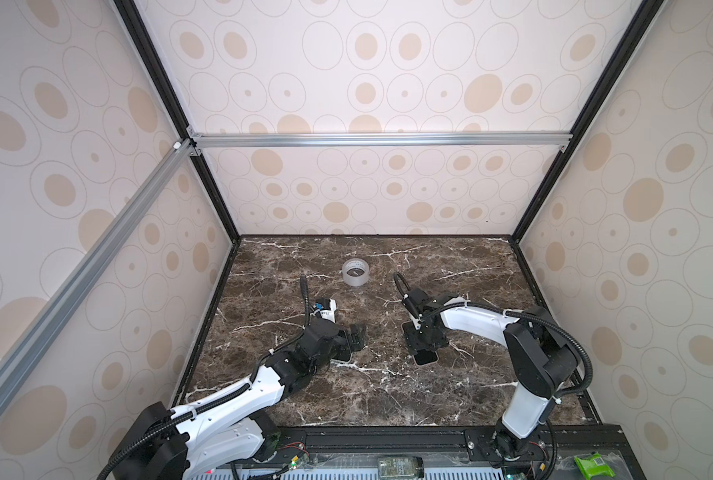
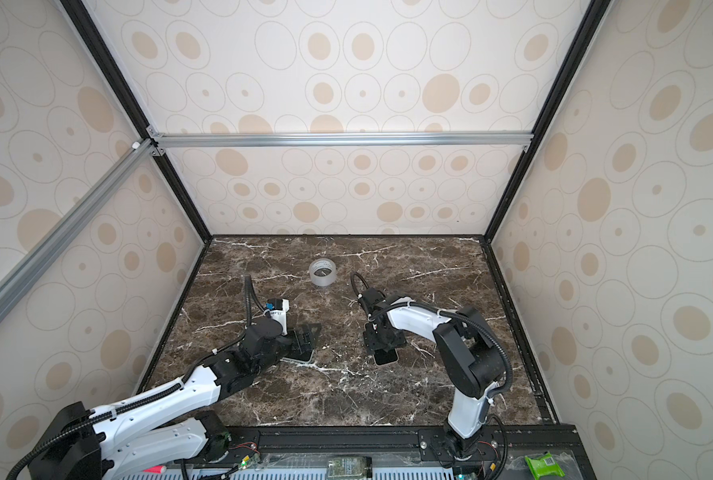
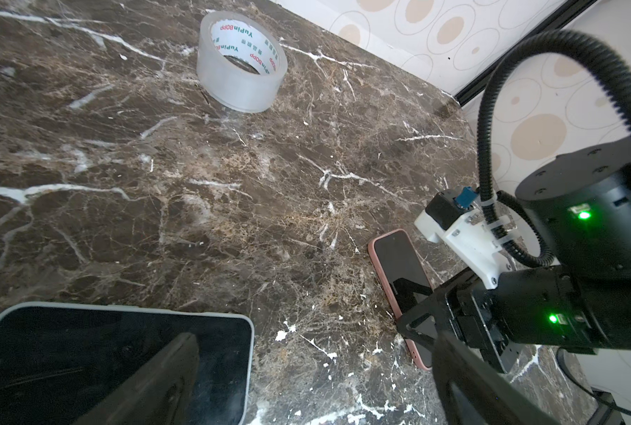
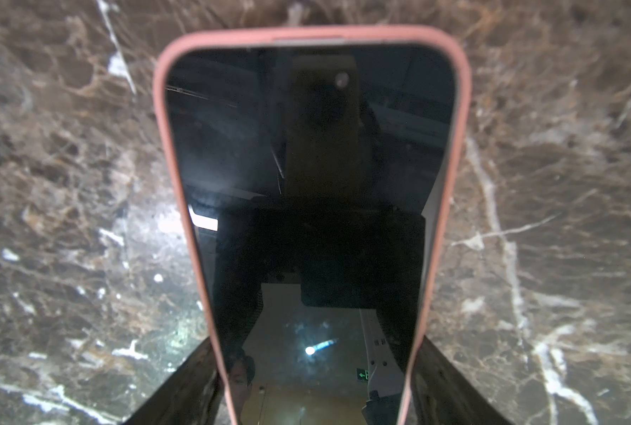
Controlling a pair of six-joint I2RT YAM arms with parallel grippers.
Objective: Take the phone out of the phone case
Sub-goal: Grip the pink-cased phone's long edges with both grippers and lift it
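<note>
A phone (image 4: 306,184) with a dark screen lies flat on the marble table in a pink phone case (image 4: 161,121). In both top views it shows just below my right gripper (image 1: 423,351), and the left wrist view shows it too (image 3: 398,265). My right gripper (image 4: 316,386) points down over the phone's middle, its fingers (image 4: 192,375) pressed against the case's two long sides. A second dark-screened phone with a pale rim (image 3: 122,353) lies under my left gripper (image 3: 317,386), which hovers open above it, gripping nothing. This second phone shows as a pale sliver in a top view (image 2: 301,357).
A roll of clear tape (image 1: 355,272) (image 3: 240,66) stands towards the back of the table (image 1: 388,395). Patterned walls close in three sides. A bottle (image 1: 400,466) and a green packet (image 1: 591,463) lie beyond the front rail.
</note>
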